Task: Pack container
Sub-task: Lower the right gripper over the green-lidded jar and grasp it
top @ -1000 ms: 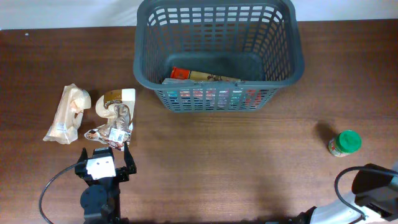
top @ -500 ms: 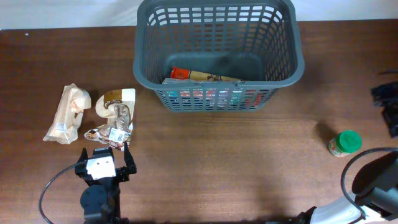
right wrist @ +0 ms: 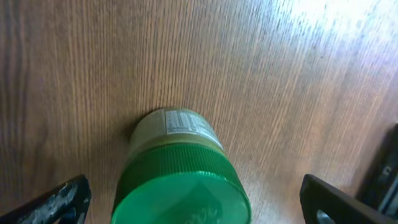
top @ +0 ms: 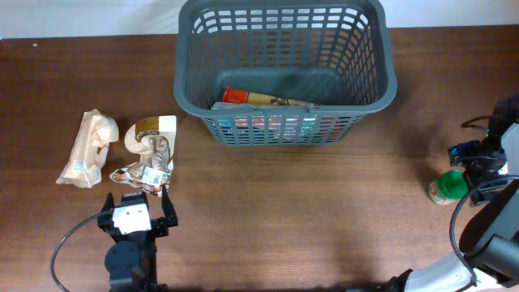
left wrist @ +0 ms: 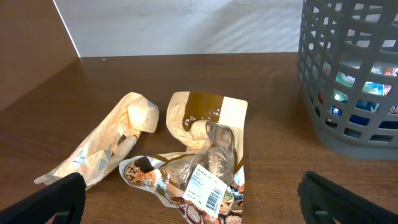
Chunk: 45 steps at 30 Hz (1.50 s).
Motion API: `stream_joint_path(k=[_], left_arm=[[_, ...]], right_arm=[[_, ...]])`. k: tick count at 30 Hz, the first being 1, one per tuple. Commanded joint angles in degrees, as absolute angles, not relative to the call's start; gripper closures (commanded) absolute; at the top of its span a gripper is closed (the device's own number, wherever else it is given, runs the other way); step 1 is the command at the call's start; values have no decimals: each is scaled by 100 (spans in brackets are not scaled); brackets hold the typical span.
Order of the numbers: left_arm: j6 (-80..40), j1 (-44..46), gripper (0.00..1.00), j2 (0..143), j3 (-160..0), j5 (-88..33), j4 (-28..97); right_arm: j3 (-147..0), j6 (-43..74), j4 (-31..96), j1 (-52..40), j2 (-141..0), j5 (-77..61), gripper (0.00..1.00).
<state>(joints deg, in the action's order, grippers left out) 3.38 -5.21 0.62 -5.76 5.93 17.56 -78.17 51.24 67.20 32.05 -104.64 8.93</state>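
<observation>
Two arms sit at opposite ends of the brown table (top: 324, 211). The left gripper (top: 138, 204) has its jaws spread wide and holds nothing; just ahead of it lie a brown-and-cream printed packet (left wrist: 199, 177) with a clear window and a barcode label, and a pale crumpled packet (left wrist: 109, 146). The right gripper (top: 470, 170) is also wide open, its fingers (right wrist: 59, 199) standing apart on either side of an upright green-lidded jar (right wrist: 180, 180) without touching it. The container (top: 243, 40) stands at the far middle of the table, well apart from both grippers, with several groceries (top: 263, 100) lying on its base.
</observation>
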Motion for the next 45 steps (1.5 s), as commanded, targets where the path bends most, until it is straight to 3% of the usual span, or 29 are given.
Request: stream_joint_path(k=[1,29,32,33,39,41,42,43,45], left_arm=[[281,-504,1,30,-550,534,1756],[281,-504,1,30,-550,534,1754],[281,-504,1,30,-550,534,1756],[281,-504,1,30,-550,534,1754],[281,-504,1,30,-550,534,1754],[281,-504,1,30,-550,534,1754],[281,-504,1,30,-550,534,1754],[281,-504,1,30,-550,534,1754],[281,-504,1,30,-550,534,1754]], right_arm=[[-7636,5216,6608,3188,-10449,816,1],[-6866,5127,5758,3186,-10451,810,3],[-6866,5127,5756,3186,-10451,810,31],[-6866,5127,5756,3183,-10451,810,36],[-6866,5127,5756,3186,-10451,810,49],[-6866,5127,5756,3186,-10451,808,69],[-6866,5127,5758,3186,-10451,810,89],[-6866,5127,5760,3186,-10451,803,96],[-6866,5127,5760,3186,-10451,792,96]])
